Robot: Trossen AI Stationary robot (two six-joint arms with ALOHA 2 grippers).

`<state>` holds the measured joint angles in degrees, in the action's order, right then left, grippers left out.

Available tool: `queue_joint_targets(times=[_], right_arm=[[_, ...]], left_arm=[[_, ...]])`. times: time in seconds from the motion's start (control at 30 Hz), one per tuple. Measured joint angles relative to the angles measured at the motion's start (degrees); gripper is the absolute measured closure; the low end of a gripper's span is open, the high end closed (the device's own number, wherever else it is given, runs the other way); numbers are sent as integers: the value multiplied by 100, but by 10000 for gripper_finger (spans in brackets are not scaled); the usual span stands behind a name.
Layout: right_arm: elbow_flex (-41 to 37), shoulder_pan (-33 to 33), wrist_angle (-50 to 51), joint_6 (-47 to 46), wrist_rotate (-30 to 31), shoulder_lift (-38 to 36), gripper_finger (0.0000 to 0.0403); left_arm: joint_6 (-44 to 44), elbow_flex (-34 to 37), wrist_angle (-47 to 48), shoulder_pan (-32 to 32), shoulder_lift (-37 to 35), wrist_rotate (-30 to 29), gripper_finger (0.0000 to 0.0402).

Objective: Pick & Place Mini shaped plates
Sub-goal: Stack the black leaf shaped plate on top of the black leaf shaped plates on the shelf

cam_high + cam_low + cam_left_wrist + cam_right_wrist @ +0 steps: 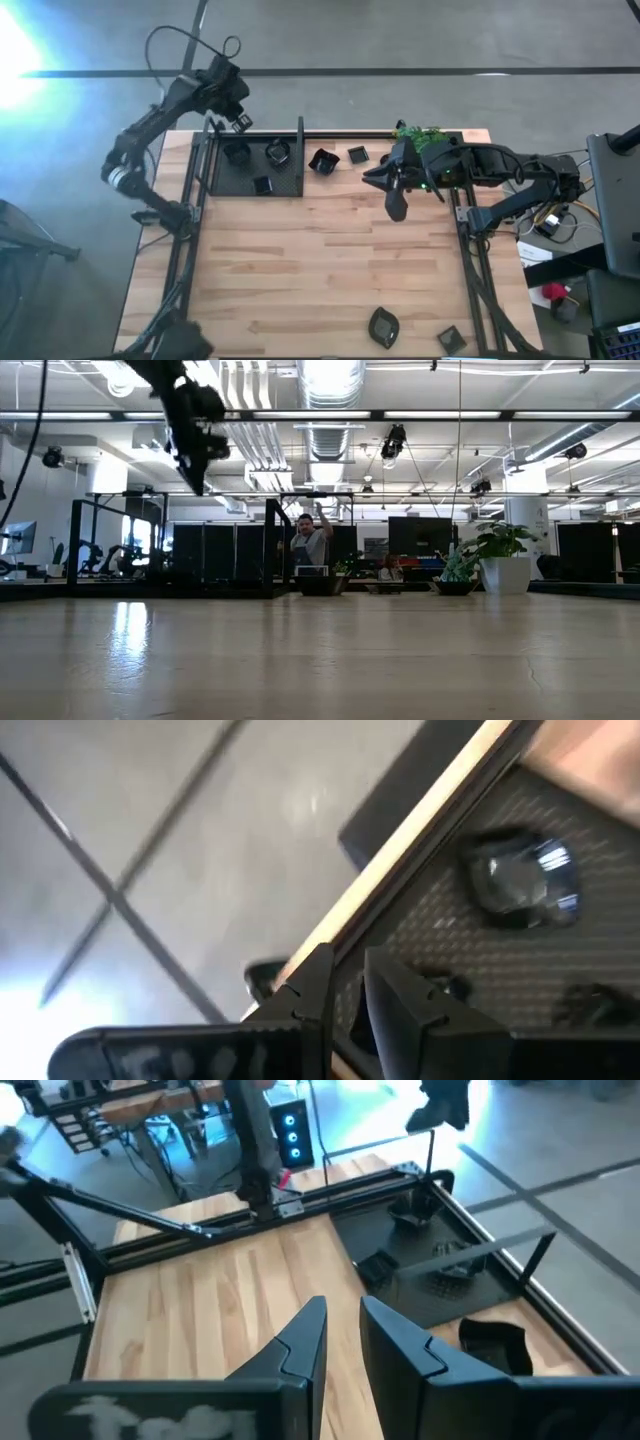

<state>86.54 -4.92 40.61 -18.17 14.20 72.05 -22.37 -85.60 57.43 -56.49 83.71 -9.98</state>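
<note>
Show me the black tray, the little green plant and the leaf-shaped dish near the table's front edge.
Tray (285, 183): high view, a bare patch of its floor.
Plant (418, 133): high view, middle of the leaves.
Leaf-shaped dish (383, 327): high view, centre of the dish.

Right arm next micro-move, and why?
Probably reach the right end effector to the leaf-shaped mini plate lying on bare wood just outside the black tray. Its fingers hold nothing, while the left end effector hovers above the tray's far edge, also empty.
</note>
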Motion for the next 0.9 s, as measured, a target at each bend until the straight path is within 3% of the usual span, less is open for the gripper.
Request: queue_joint_targets(times=[0.2,0.43,0.7,0.9], right_arm=[[0,-10,412,-259,-79,0,342],[0,-56,1398,-925,-352,0,342],[-56,-335,2367,-1492,-1414,7,342],[-130,-673,2844,-1852,-2022,4,342]], left_arm=[[370,89,31,1005,-1111,4,359],[1426,230,62,2737,-2089,-2,360],[3005,418,-23,4944,-2449,-83,360],[3843,704,-184,6217,-2330,-993,360]])
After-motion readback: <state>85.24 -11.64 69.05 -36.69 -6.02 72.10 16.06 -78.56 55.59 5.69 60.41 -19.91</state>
